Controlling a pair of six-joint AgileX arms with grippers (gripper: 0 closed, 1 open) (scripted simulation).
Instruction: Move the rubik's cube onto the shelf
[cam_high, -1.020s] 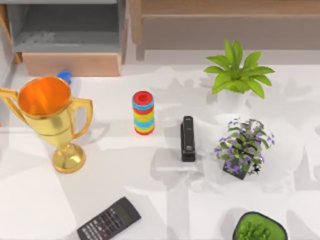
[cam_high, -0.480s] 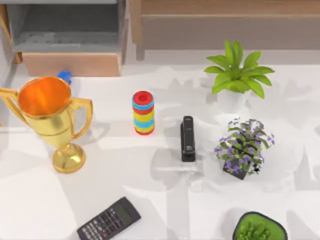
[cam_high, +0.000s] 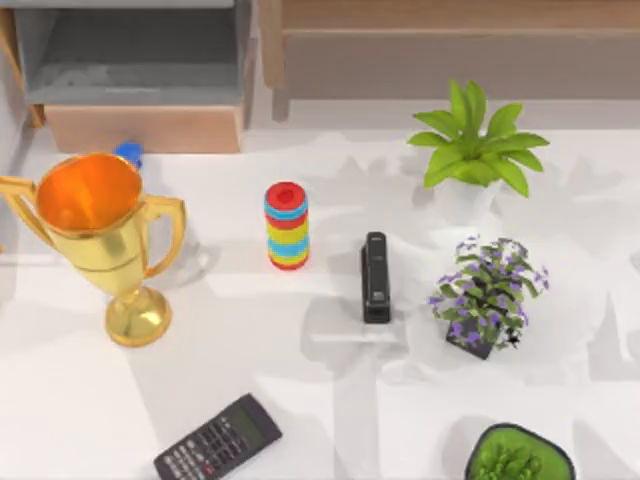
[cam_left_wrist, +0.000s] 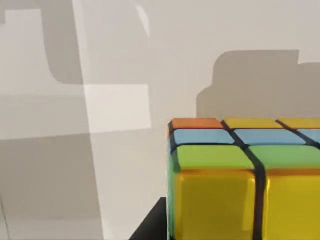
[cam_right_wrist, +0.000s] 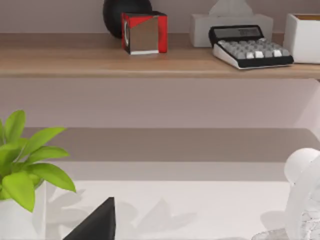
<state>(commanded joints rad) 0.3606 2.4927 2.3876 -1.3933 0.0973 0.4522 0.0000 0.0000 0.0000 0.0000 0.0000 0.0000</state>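
Across the last second the top view barely changes: trophy (cam_high: 100, 235), ring stack (cam_high: 287, 225), stapler (cam_high: 376, 277), calculator (cam_high: 218, 438) and the three plants sit where they sat. Only the soft shadows on the table (cam_high: 300, 380) shift a little, notably near the trophy's base. Judged from that, an arm is moving out of frame, but nothing on the table has been disturbed.

The cube (cam_left_wrist: 245, 180) sits very close in the left wrist view, yellow face toward the camera, green, blue and orange tiles on top. It is cut off by the frame edge. Whether the left gripper's fingers are apart or clamped on it cannot be told; a dark sliver beside the cube is too little to read.

The shelf (cam_right_wrist: 100, 60) runs across the right wrist view, carrying a red-and-silver block (cam_right_wrist: 144, 33), a desk calculator (cam_right_wrist: 250, 47) and white boxes. Right gripper state: cannot tell.

The cube is not yet on the shelf; the move seems at its start.
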